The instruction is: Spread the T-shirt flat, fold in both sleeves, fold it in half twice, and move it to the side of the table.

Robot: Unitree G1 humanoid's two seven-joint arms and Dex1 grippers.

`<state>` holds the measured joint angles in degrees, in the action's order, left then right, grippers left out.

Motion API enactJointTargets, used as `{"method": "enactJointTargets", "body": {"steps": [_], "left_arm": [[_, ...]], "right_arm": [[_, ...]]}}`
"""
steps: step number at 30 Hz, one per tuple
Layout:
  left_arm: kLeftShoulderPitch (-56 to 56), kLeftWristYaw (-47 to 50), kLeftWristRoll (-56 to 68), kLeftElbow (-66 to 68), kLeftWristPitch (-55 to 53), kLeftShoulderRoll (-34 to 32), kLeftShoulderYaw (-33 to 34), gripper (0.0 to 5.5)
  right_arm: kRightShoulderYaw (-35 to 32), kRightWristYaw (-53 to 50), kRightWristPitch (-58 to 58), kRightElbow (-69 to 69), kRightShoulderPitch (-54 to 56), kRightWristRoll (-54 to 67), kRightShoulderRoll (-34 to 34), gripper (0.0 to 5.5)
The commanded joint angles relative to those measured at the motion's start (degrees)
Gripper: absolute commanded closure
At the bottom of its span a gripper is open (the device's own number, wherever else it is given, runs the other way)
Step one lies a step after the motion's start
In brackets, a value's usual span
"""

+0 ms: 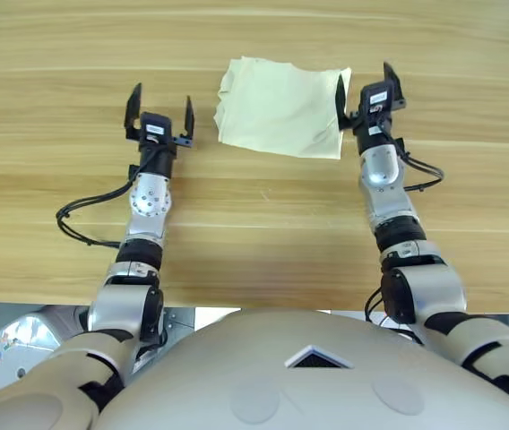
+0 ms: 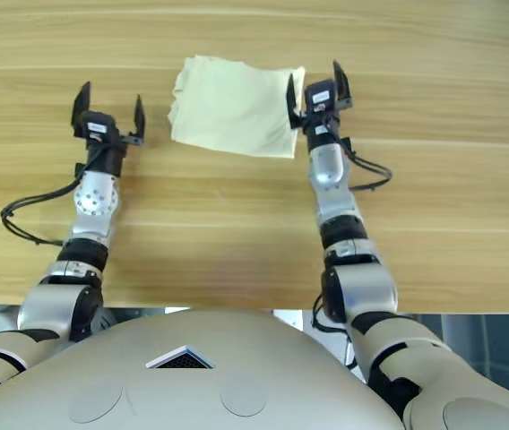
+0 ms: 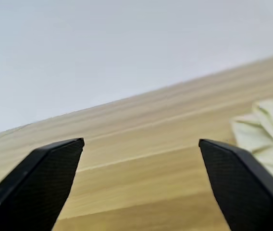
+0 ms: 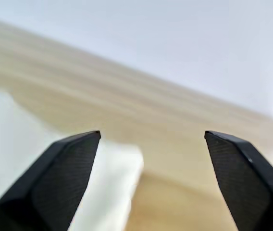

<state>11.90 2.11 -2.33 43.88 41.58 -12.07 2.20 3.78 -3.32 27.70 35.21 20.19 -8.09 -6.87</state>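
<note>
Folded T-shirt [image 1: 281,107] on a wooden table [image 1: 237,233], seen from the robot's head. The T-shirt, pale yellow, lies as a compact, roughly rectangular packet on the far half of the table, between the two arms and nearer the right one. Its layered edges show along the side facing the left arm [image 1: 147,202]. The left jaws stand wide apart over bare wood, beside the T-shirt's left edge and clear of it, with nothing between them. The right arm [image 1: 382,179] reaches to the T-shirt's right edge. The right jaws are likewise spread and hold nothing: one finger lies over the cloth's border, the other over bare table. Whether that finger touches the cloth cannot be told.
</note>
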Motion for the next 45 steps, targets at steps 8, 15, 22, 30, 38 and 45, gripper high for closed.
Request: {"method": "enactJointTargets", "body": {"steps": [8,15,22,30,38,45], "left_arm": [[-7.94,-10.00,19.25,-12.64,0.99,9.76,5.97,1.06],[-8.99,-12.59,19.47,-13.76,0.43,10.25,7.03,1.06],[-9.65,-13.26,19.33,-15.26,-0.45,9.29,9.04,1.06],[-17.65,-11.67,20.20,-19.06,1.43,7.84,15.14,1.06],[-22.86,-8.69,17.94,-20.77,4.17,7.74,20.41,1.06],[-7.20,-0.72,6.98,-13.26,-3.20,6.45,16.11,1.06]], "right_arm": [[7.95,2.69,-10.45,29.94,24.56,-5.90,12.64,1.50],[-1.50,7.22,-15.80,39.24,23.49,1.89,10.01,1.50],[-22.50,3.07,-26.94,41.80,22.06,18.78,-2.34,1.50],[-34.44,-14.19,-27.08,42.61,16.73,22.12,-22.91,1.50],[-24.60,-12.46,-9.04,38.51,25.58,11.25,-18.01,1.50],[6.62,-10.92,7.83,32.31,22.65,-12.79,11.87,1.50]]}}
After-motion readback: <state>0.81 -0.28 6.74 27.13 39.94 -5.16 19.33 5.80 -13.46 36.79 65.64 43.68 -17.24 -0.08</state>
